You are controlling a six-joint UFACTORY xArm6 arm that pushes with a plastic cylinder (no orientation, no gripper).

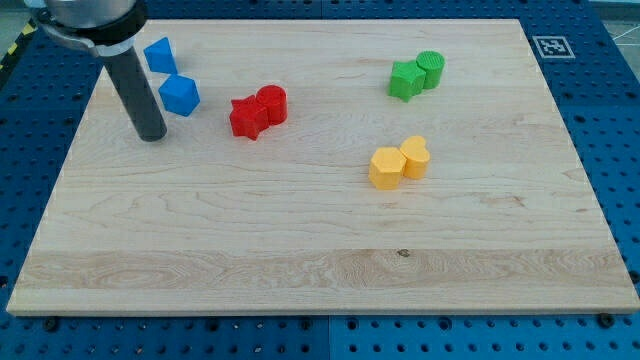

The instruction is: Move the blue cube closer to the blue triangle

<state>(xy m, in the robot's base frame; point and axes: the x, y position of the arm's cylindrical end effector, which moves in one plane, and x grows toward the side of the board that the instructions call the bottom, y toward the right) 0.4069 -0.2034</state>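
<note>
Blue is the colour of the two task pieces, both near the upper-left corner of a pale wooden board [300, 250]. The blue cube [180, 95] sits just below and slightly right of the blue triangle [159, 55]; the two are very close, and whether they touch cannot be told. My tip [151, 136] rests on the board just left of the blue cube and a little lower, with a narrow strip of wood between them (the rod has no jaws and holds nothing; it is a plain dark cylinder rising toward the view's top-left). To the right of the blue cube, a short way off, a red star-shaped block [246, 118] touches a red cylinder [272, 104]. Much farther right of the cube, near the board's upper edge, a green star-like block [405, 80] touches a green cylinder [431, 69]. Below that green pair, well apart from the cube, a yellow hexagonal block [386, 168] touches a yellow heart-like block [414, 157].
</note>
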